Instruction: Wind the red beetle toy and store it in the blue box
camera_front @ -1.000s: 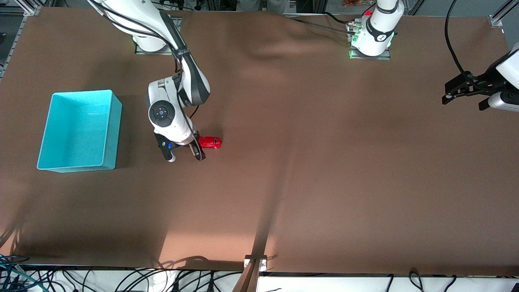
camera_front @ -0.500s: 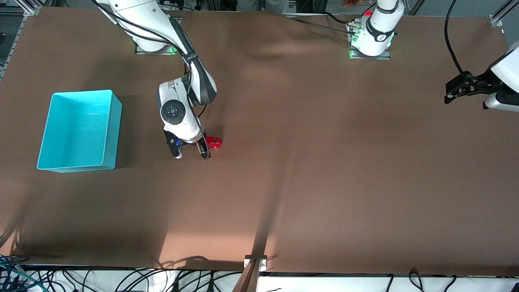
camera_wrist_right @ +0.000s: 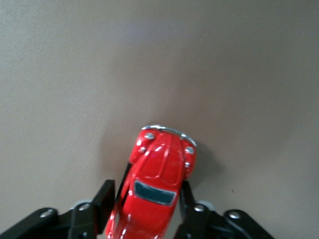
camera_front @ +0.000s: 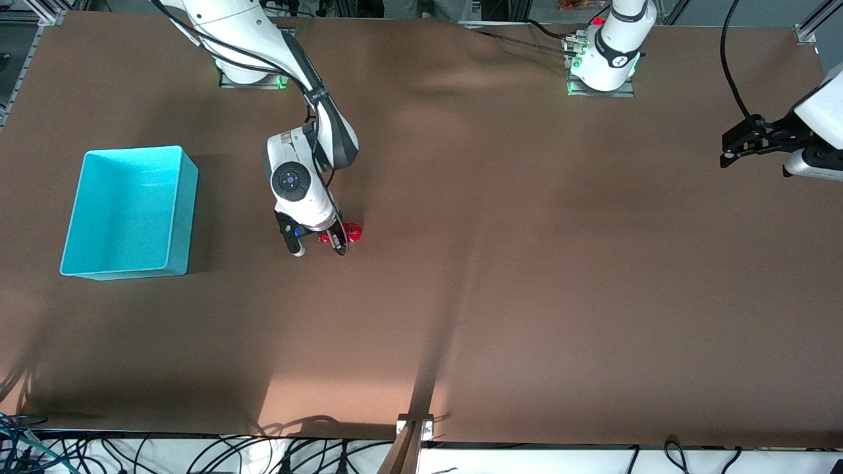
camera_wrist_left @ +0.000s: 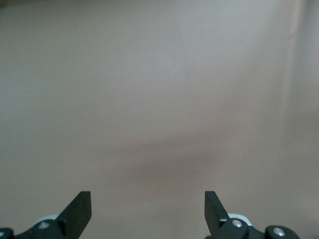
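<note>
We see the right gripper [camera_front: 321, 242] down at the table, its two fingers [camera_wrist_right: 102, 201] clamped on the flanks of the red beetle toy [camera_wrist_right: 154, 186]. The toy is glossy red with a dark windscreen and chrome bumper; its rear is cut off in the right wrist view, and the wrist hides most of it from the front, where only red slivers show at about 3 o'clock of the blue box [camera_front: 178, 217]. The left gripper [camera_front: 741, 146] waits with jaws apart above the left arm's end of the brown table [camera_front: 527, 263].
</note>
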